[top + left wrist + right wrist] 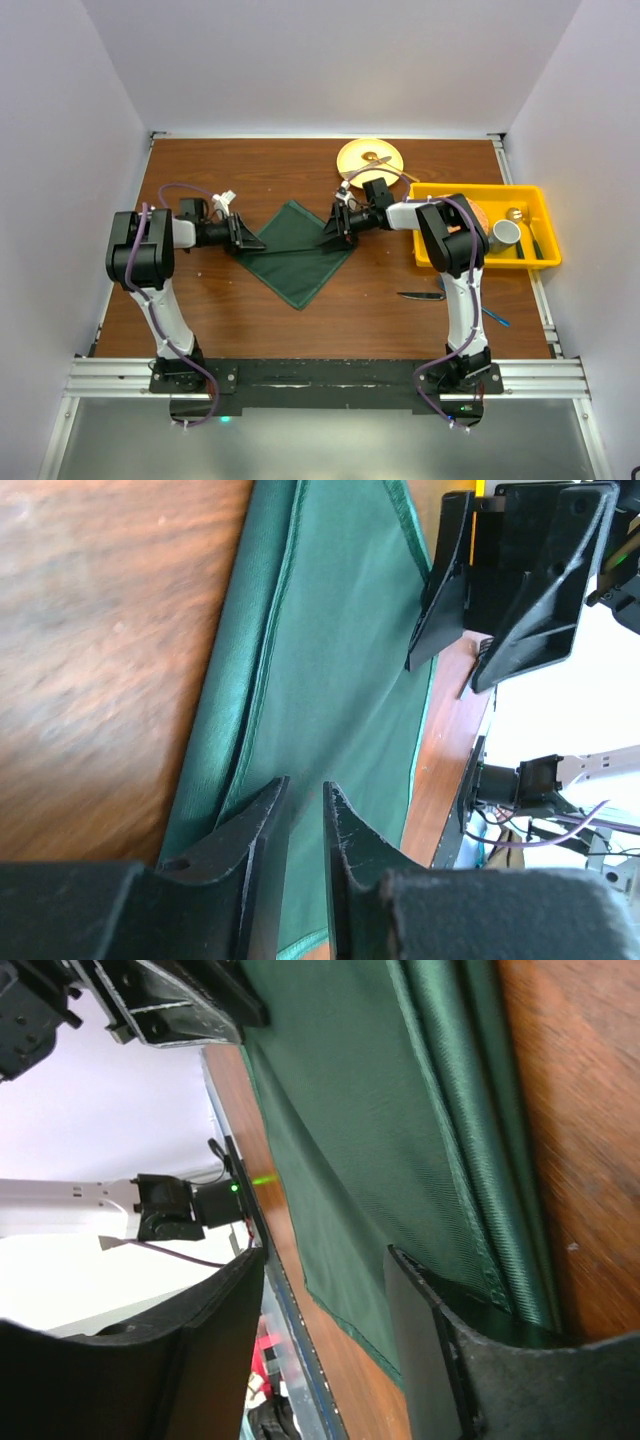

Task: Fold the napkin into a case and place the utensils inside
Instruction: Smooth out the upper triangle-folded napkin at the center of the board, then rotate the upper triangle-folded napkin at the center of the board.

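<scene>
Green napkin (298, 252) lies diamond-wise on table (200, 170). At its left corner, left pincer (305, 783) is nearly closed; hold on cloth unclear. Over the right corner, right pincer (325, 1252) gapes wide, likely for a paired lift.

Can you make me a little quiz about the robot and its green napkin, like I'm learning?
1. True or false: the napkin is already folded into a narrow pouch.
2. Where is the knife? A on the napkin; B on the table, right of the napkin; C under the napkin.
3. Fill in: the right gripper is ___ (open or shut).
Key: 1 false; 2 B; 3 open.
</scene>
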Motion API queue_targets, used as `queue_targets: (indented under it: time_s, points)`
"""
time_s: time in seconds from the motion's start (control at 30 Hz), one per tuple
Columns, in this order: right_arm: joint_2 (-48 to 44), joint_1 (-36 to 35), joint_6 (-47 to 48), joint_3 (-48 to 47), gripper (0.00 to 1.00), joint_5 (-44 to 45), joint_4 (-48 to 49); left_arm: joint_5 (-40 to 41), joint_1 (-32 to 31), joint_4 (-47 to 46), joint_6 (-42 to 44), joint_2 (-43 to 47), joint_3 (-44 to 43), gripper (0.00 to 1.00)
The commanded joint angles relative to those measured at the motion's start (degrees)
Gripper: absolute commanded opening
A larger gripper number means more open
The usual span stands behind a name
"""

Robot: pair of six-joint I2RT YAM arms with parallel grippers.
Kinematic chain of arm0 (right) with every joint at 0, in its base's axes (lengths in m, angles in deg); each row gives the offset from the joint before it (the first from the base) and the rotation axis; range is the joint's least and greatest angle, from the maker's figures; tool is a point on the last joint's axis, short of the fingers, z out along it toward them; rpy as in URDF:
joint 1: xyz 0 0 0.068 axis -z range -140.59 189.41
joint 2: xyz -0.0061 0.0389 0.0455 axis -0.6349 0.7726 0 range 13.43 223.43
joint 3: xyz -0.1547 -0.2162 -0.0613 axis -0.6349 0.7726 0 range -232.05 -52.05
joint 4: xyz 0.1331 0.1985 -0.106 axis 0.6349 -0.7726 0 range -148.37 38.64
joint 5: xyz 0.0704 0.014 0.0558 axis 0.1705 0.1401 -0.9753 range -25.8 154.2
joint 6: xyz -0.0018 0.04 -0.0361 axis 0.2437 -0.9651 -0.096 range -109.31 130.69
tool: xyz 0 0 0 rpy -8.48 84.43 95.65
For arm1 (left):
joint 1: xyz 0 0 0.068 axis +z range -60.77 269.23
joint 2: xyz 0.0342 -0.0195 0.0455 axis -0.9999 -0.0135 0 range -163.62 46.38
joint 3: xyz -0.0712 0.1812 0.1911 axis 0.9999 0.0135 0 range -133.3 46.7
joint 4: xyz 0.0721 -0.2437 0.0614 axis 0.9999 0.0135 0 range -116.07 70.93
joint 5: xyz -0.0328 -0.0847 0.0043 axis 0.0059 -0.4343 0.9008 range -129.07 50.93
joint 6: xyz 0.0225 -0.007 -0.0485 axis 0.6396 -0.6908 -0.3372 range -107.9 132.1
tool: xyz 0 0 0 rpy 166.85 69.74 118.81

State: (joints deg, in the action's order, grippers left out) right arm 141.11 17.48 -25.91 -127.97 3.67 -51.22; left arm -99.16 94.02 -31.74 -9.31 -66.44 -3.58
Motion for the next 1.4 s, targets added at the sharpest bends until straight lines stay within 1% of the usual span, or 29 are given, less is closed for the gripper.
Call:
queue_targets:
  time_s: [0.0, 0.23, 0.3, 0.33, 0.37, 0.43, 0.47, 0.57, 0.63, 0.67, 0.7, 0.77, 0.8, 0.83, 0.87, 0.9, 0.97, 1.03, 1.07, 1.1, 1.17, 1.27, 1.37]
  points:
    - [1.2, 0.3, 4.0, 0.7, 0.54, 6.5, -4.8, 4.3, 0.7, 5.6, 6.0, 0.2, 0.2, 0.25]
    - [-3.0, -2.1, 4.9, 7.0, 0.49, 5.3, -5.1, 3.8, 0.7, 9.1, 8.3, 0.8, -1.3, 0.25]
    - [-5.4, -3.9, 5.4, 8.4, 0.48, 3.9, -5.9, 2.4, 0.7, 11.5, 11.3, 1.4, -3.1, 0.27]
    - [-6.2, -4.6, 5.4, 10.0, 0.48, 3.4, -5.8, 1.8, 0.6, 12.6, 12.7, 1.7, -3.9, 0.31]
    - [-7.1, -6.5, 5.3, 10.7, 0.48, 2.6, -5.7, 1.1, 0.7, 15.7, 16.2, 2.4, -6.1, 0.33]
    - [-10.2, -8.6, 5.2, 12.4, 0.49, 0.6, -5.6, -0.5, 0.5, 21.4, 19.5, 3.3, -8.3, 0.36]
    - [-12.4, -10.8, 5.4, 12.6, 0.51, -0.4, -5.7, -1.0, 0.4, 23.1, 23.0, 3.7, -10.4, 0.36]
    - [-14.9, -12.0, 5.8, 10.5, 0.53, -3.6, -7.4, -2.2, 0.5, 28.1, 27.7, 5.1, -13.3, 0.38]
    - [-15.4, -10.3, 9.3, 4.6, 0.56, -4.4, -11.7, -2.1, 0.5, 29.3, 28.8, 6.4, -14.5, 0.38]
    - [-15.2, -9.6, 11.3, 2.0, 0.56, -4.3, -16.5, -1.7, 0.3, 29.5, 29.0, 6.7, -14.8, 0.39]
    - [-14.7, -8.9, 15.1, -2.4, 0.57, -3.7, -19.0, -1.3, 0.0, 29.7, 29.3, 7.0, -15.3, 0.4]
    - [-14.1, -7.0, 16.6, -5.5, 0.56, 0.5, -21.1, 1.3, -0.5, 29.5, 29.2, 7.6, -16.7, 0.4]
    - [-13.3, -6.4, 16.2, -7.1, 0.55, 2.2, -20.5, 2.3, -1.1, 27.6, 28.5, 7.8, -17.0, 0.42]
    - [-12.7, -5.4, 16.0, -7.7, 0.54, 3.8, -19.7, 3.4, -1.4, 26.3, 26.6, 8.1, -17.7, 0.43]
    - [-12.0, -5.1, 16.6, -8.5, 0.54, 8.6, -19.5, 6.3, -1.8, 25.1, 25.6, 8.2, -18.0, 0.44]
    - [-11.3, -4.8, 18.2, -10.2, 0.53, 10.5, -19.7, 7.2, -2.5, 23.9, 24.8, 8.1, -18.6, 0.45]
    - [-8.5, -4.7, 20.1, -11.8, 0.51, 15.5, -20.8, 9.5, -3.5, 24.0, 24.0, 6.9, -21.0, 0.46]
    - [-6.1, -4.4, 22.6, -13.5, 0.5, 17.5, -21.8, 10.9, -4.4, 24.9, 24.0, 5.5, -23.3, 0.47]
    - [-5.5, -4.4, 23.3, -13.7, 0.5, 19.4, -22.4, 12.2, -4.3, 25.2, 24.0, 5.2, -23.8, 0.47]
    - [-5.2, -4.4, 24.5, -13.6, 0.49, 19.9, -22.6, 12.8, -5.7, 25.6, 24.1, 4.8, -24.2, 0.47]
    - [-4.6, -4.4, 26.0, -13.1, 0.47, 20.7, -23.7, 13.8, -6.1, 25.8, 24.7, 4.5, -24.6, 0.48]
    - [-5.2, -4.5, 27.7, -10.0, 0.43, 21.5, -24.3, 15.7, -6.9, 27.1, 26.9, 4.3, -24.7, 0.48]
    - [-6.6, -4.7, 28.2, -5.2, 0.42, 20.9, -24.2, 16.8, -7.6, 28.1, 29.0, 3.9, -24.7, 0.48]
